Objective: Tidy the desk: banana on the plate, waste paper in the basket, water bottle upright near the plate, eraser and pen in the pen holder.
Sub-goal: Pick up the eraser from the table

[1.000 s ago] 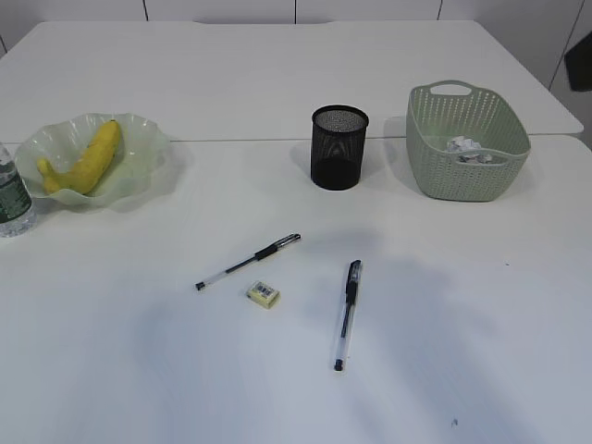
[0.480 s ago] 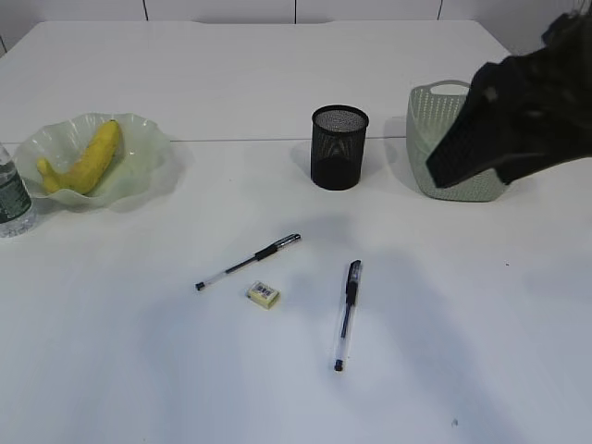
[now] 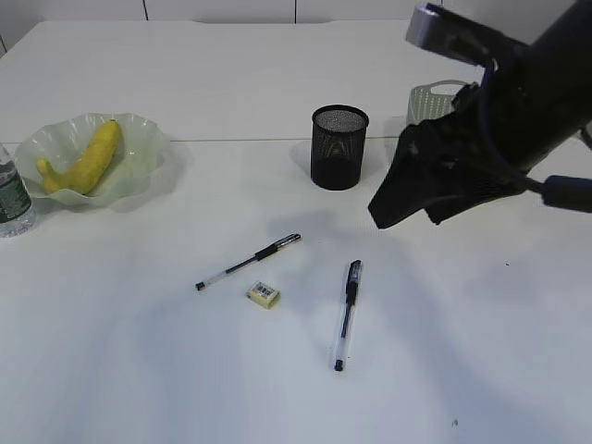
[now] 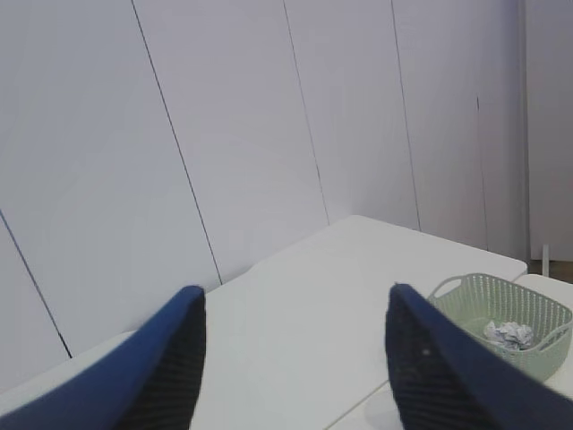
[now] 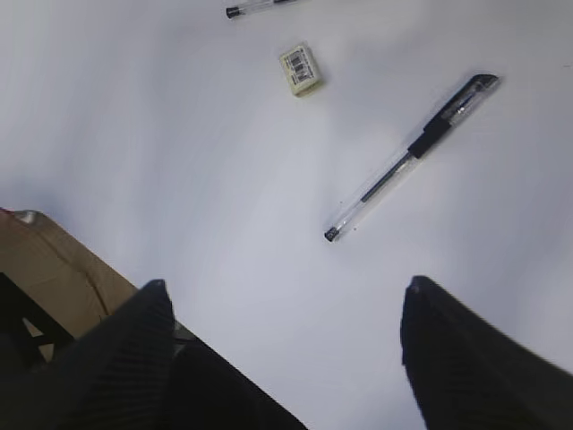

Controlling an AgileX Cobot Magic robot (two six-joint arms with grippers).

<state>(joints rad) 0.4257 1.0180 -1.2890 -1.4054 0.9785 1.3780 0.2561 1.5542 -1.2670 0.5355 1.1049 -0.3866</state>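
Exterior view: the banana (image 3: 85, 159), yellow and curved, lies in the wavy pale green plate (image 3: 139, 162) at far left on the desk (image 3: 481, 351). Just beside the plate stands the water bottle (image 3: 11, 199), cut off by the frame edge. Two pens (image 3: 347, 313) (image 3: 248, 262) and the small yellow eraser (image 3: 263, 294) lie loose in front of the black pen holder (image 3: 339, 148). The right gripper (image 5: 285, 345) hangs above the desk with jaws wide and empty, its arm hiding most of the basket (image 3: 435, 97). The left gripper (image 4: 295, 354), raised, also gapes empty; its camera shows the waste paper (image 4: 508, 334) inside the basket.
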